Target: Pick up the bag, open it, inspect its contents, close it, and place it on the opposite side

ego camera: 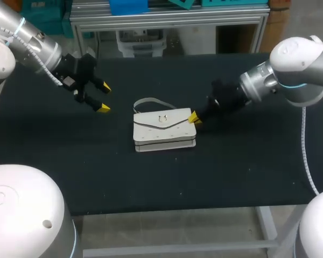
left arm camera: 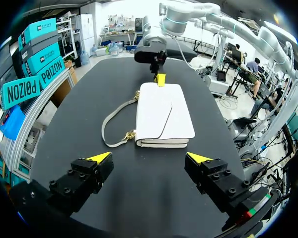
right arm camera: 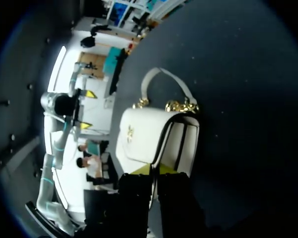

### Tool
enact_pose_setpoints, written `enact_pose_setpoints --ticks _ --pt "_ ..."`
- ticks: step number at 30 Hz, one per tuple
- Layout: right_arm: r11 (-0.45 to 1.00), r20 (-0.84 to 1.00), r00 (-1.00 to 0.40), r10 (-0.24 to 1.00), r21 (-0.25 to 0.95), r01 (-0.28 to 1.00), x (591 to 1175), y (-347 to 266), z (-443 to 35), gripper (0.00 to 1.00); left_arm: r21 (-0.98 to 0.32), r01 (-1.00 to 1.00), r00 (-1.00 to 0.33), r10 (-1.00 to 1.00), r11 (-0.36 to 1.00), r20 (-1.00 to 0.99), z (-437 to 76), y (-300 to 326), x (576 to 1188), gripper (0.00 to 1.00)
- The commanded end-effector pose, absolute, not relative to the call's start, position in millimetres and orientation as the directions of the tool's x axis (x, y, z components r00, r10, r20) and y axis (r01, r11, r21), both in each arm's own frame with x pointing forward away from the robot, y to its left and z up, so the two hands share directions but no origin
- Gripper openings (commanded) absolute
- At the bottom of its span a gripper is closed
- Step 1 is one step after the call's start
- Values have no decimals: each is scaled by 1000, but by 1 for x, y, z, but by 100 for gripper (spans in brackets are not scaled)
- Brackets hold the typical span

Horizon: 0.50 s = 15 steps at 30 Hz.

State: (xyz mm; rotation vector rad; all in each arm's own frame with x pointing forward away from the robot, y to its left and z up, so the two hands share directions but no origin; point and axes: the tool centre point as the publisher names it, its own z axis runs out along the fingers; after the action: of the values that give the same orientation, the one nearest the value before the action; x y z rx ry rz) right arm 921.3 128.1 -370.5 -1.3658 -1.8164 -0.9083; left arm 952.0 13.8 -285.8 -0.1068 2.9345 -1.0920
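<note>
At the bag's (ego camera: pixel 164 134) right end my right gripper (ego camera: pixel 194 117) pinches just the flap (ego camera: pixel 169 119) edge, so it may slip out on lifting; my left gripper (ego camera: pixel 103 98) hangs open.

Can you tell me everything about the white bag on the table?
The bag is white and looks like leather, with a pointed envelope flap, a small gold clasp and a pale strap joined by gold chain links. It lies flat, flap up, on the black table, strap looped beside it. The right claw pinches its flap edge at one end.
</note>
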Motion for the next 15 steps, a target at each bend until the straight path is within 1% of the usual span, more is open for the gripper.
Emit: enact_pose_setpoints --ticks 1,3,4,5,6,7,15 --pt "190 847 -219 485 143 971 920 129 -373 0 -656 -60 -998 -68 753 13 -287 14 952 100" --pt "200 852 -214 478 131 971 921 130 -374 0 -656 -60 -998 -68 753 13 -287 14 952 100" --pt "206 855 -210 474 125 971 921 130 -375 25 -656 -60 -998 -68 753 13 -287 14 952 100" --pt "211 858 -208 470 120 970 921 129 -376 42 -656 -60 -998 -68 753 13 -287 14 952 100" --pt "218 861 -206 465 114 969 922 128 -376 69 -656 -60 -998 -68 753 13 -287 14 952 100" --pt "223 863 -205 462 112 969 922 127 -377 100 -656 -60 -998 -68 753 13 -287 14 952 100" --pt "255 852 -224 473 111 961 912 102 -354 100 -656 -60 -998 -68 753 13 -287 14 952 100"
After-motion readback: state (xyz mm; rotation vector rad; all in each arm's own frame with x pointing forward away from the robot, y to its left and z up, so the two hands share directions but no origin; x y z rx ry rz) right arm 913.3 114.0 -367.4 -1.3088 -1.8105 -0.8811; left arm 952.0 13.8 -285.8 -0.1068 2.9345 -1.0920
